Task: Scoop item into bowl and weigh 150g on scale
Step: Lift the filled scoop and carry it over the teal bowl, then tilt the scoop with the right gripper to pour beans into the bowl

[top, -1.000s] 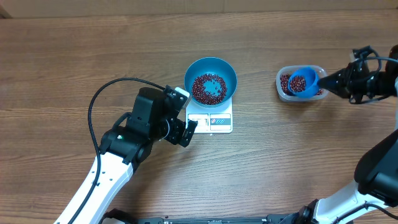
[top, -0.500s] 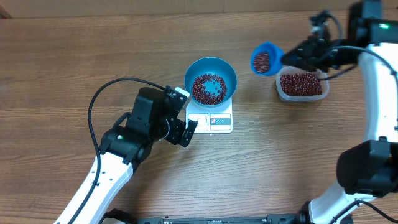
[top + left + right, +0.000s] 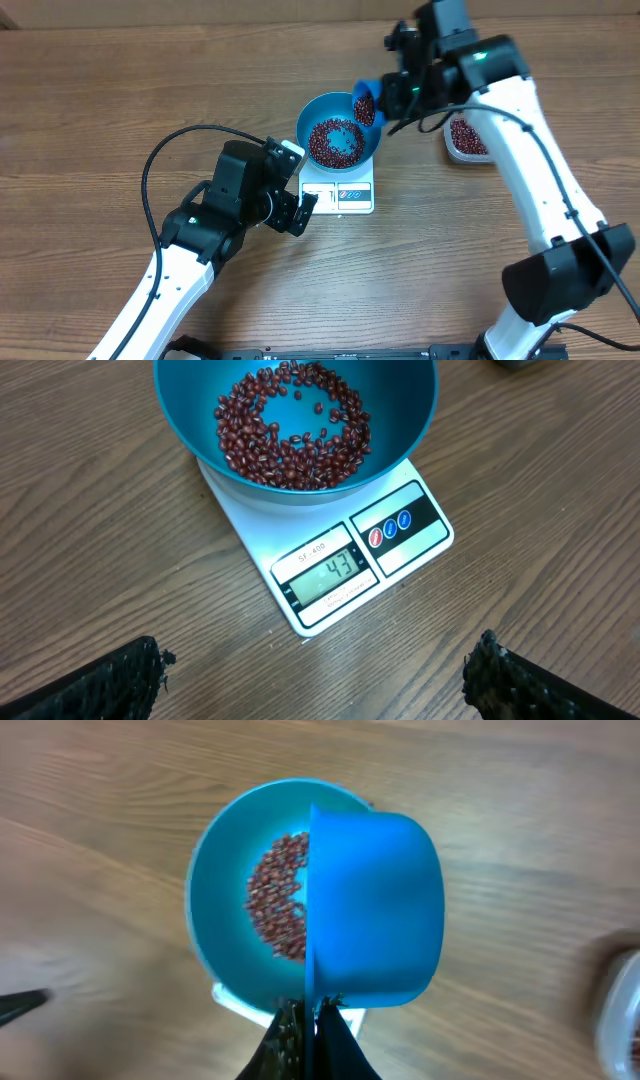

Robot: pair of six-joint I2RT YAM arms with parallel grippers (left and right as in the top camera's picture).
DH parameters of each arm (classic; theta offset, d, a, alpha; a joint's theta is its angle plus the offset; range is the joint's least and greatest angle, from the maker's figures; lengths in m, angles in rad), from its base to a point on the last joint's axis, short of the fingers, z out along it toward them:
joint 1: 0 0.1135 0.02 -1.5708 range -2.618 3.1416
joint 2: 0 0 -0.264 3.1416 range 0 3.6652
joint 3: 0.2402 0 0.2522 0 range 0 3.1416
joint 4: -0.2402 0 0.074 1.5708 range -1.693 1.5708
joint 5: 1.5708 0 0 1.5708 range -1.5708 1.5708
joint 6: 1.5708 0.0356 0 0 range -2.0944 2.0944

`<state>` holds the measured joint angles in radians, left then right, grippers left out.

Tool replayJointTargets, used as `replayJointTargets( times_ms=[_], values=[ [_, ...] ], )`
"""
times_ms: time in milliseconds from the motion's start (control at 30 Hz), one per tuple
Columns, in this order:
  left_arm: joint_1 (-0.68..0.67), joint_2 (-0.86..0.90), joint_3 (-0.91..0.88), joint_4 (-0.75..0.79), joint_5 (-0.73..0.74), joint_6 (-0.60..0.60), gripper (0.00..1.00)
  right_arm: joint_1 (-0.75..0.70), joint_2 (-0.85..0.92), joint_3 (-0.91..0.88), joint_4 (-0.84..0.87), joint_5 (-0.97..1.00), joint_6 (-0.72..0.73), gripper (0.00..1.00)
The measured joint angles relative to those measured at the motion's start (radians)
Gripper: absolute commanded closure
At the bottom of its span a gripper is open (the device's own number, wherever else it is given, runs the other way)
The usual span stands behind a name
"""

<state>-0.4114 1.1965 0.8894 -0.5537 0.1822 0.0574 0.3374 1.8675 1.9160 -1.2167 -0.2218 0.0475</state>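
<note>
The bright blue bowl (image 3: 339, 130) stands on the white scale (image 3: 338, 195) and holds a layer of dark red beans (image 3: 335, 140). My right gripper (image 3: 395, 92) is shut on the handle of a small blue scoop (image 3: 365, 104). The scoop is tipped on its side over the bowl's right rim, with beans in it. The right wrist view shows the scoop (image 3: 375, 910) edge-on above the bowl (image 3: 225, 900), its handle pinched in the gripper (image 3: 312, 1020). My left gripper (image 3: 315, 680) hangs open in front of the scale (image 3: 330, 575), the bowl (image 3: 295, 480) beyond it.
A clear tub (image 3: 462, 138) of beans sits right of the bowl, partly hidden under my right arm. My left arm (image 3: 215, 215) and its black cable lie left of the scale. Bare wooden table surrounds everything.
My right arm has carried the loaded scoop from the tub leftward to the bowl's rim and tilted it. The left arm has stayed still.
</note>
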Motion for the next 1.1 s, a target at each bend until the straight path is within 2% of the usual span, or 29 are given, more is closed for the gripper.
replayJointTargets(
  times_ms=[267, 600, 900, 1100],
  values=[
    [0.0, 0.0, 0.0, 0.0, 0.0, 0.0, 0.0, 0.234, 0.0, 0.0, 0.042, 0.411, 0.005, 0.96],
    [0.0, 0.0, 0.0, 0.0, 0.0, 0.0, 0.01, 0.376, 0.0, 0.0, 0.043, 0.761, 0.005, 0.96],
    [0.0, 0.0, 0.0, 0.0, 0.0, 0.0, 0.0, 0.388, 0.0, 0.0, 0.042, 0.771, 0.005, 0.96],
    [0.0, 0.0, 0.0, 0.0, 0.0, 0.0, 0.0, 0.338, 0.0, 0.001, 0.041, 0.636, 0.009, 0.96]
  ],
)
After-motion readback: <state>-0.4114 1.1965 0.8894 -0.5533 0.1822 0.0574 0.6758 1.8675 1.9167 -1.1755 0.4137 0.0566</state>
